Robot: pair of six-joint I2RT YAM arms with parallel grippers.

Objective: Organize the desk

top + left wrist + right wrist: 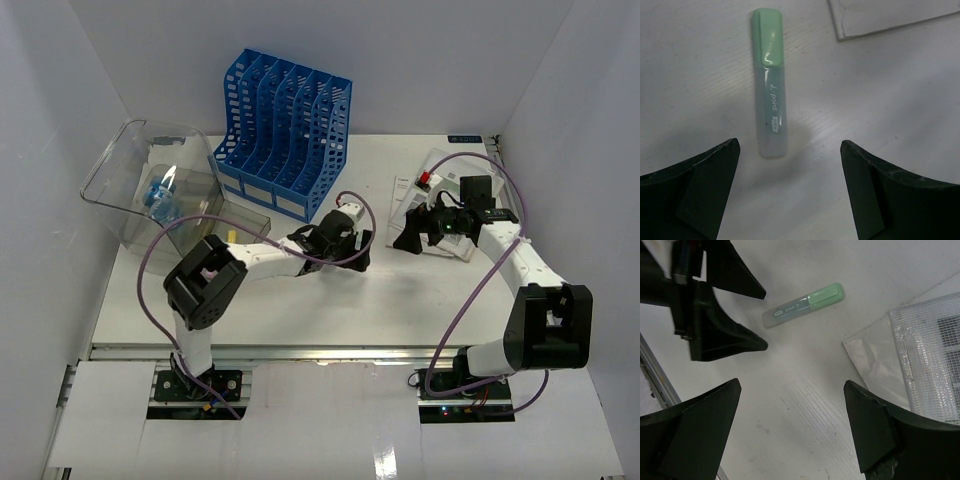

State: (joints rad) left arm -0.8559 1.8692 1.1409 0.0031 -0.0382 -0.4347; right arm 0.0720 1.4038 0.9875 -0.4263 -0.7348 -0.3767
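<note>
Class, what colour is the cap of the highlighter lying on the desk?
Light green cap, paler translucent barrel; clearest in the left wrist view.

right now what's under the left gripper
A green highlighter lies flat on the desk below the open left gripper, not touched. In the top view the gripper covers it.

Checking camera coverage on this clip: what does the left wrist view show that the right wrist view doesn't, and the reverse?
Left wrist alone: nothing new, just a closer look along the highlighter from the open left claw. Right wrist alone: the open right claw, the left claw seen from outside. Both: a silvery packet, highlighter lying on the white desk, ungripped.
</note>
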